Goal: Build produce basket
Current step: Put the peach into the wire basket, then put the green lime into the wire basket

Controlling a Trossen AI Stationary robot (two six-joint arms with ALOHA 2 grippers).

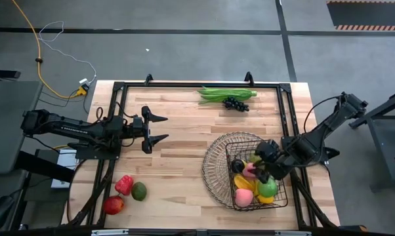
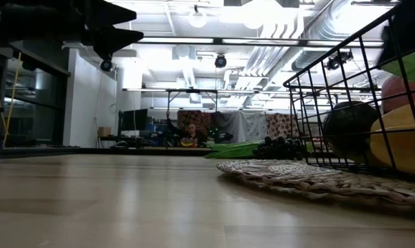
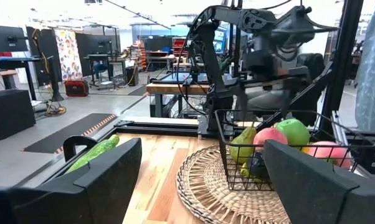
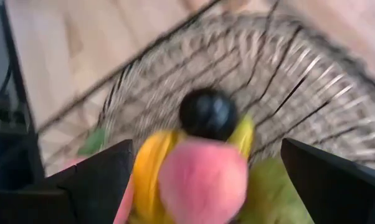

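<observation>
A: Right gripper (image 1: pixel 262 167) – reaches in from the right edge, low over the basket (image 1: pixel 217 154), fingers spread wide, nothing between them. A pink peach (image 4: pixel 203 180) sits directly below.

B: Left gripper (image 1: pixel 159 128)?

A: Stretched level above the table's (image 1: pixel 184 115) left half, pointing at the basket, jaws apart, empty.

B: Surface, room?

A: Pale wood planks in a black frame; grey floor around it, a yellow cable (image 1: pixel 33 49) at the back left. Workshop beyond, with desks and bright ceiling lights.

B: Produce?

A: Basket sits front right – holds peaches, a green apple (image 1: pixel 268 189), yellow pieces, one dark round fruit (image 4: pixel 207 114). Beans (image 1: pixel 225 94) and grapes (image 1: pixel 236 103) lie at the back edge. Pepper (image 1: pixel 124 184), avocado (image 1: pixel 139 191) and red apple (image 1: pixel 113 204) lie front left.
</observation>
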